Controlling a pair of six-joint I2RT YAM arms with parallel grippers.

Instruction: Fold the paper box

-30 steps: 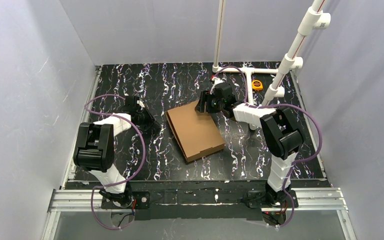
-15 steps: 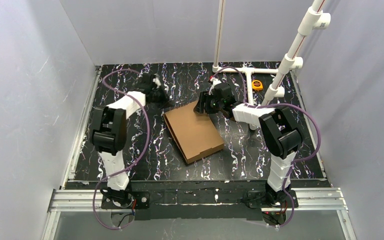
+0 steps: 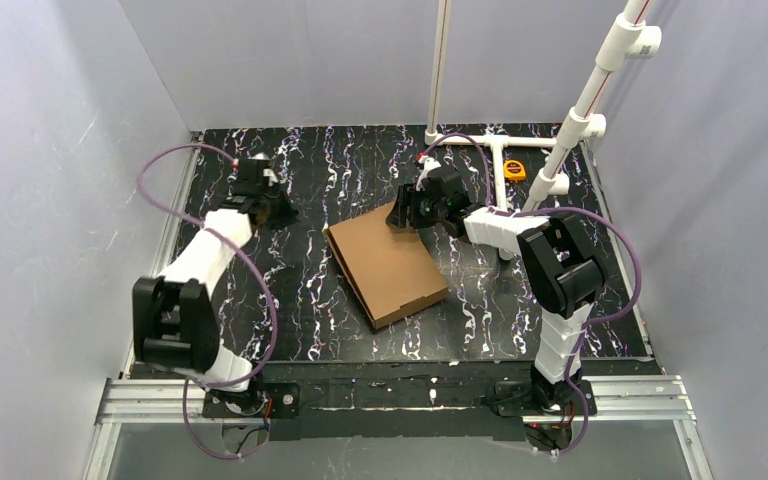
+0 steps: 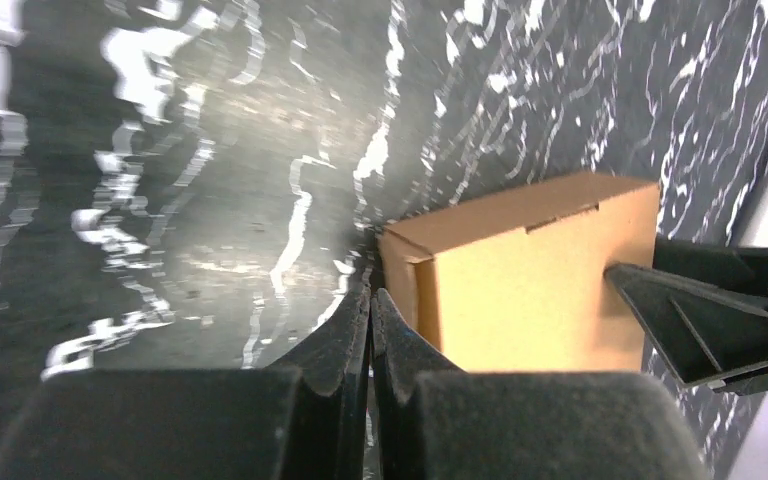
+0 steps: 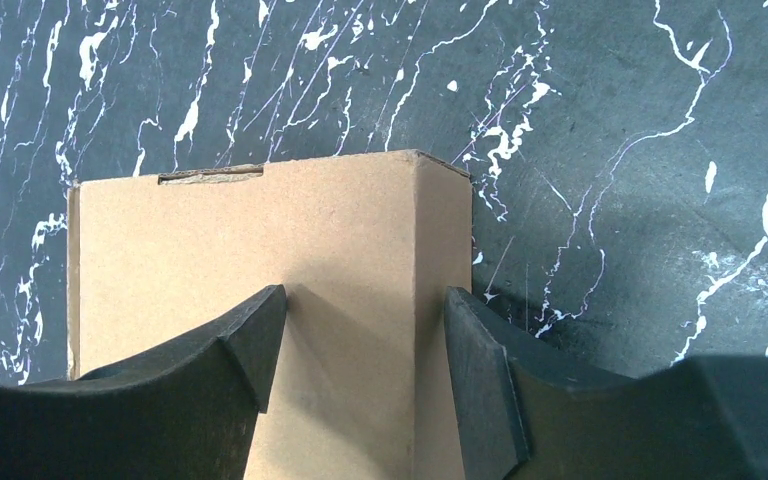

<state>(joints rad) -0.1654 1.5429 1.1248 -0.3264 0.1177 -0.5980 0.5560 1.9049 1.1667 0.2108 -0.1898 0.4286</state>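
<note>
- Black, white-veined worktop [image 3: 360,160]; pale walls [image 3: 50,150] on three sides.
- Closed brown box [image 3: 388,262] lies flat mid-worktop.
- Clear of it, left fingers [image 4: 340,345] press together; right fingers [image 5: 480,360] spread over its far corner, contact unclear.

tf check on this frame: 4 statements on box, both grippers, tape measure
1. The box lies closed and flat on the table. True.
2. The left gripper is shut on the box. False: it is shut on nothing and sits apart from the box, off its left side.
3. The right gripper is open at the box's far corner. True.
4. A yellow tape measure sits on top of the box. False: it lies on the table at the far right, beside the white pipe.
</note>
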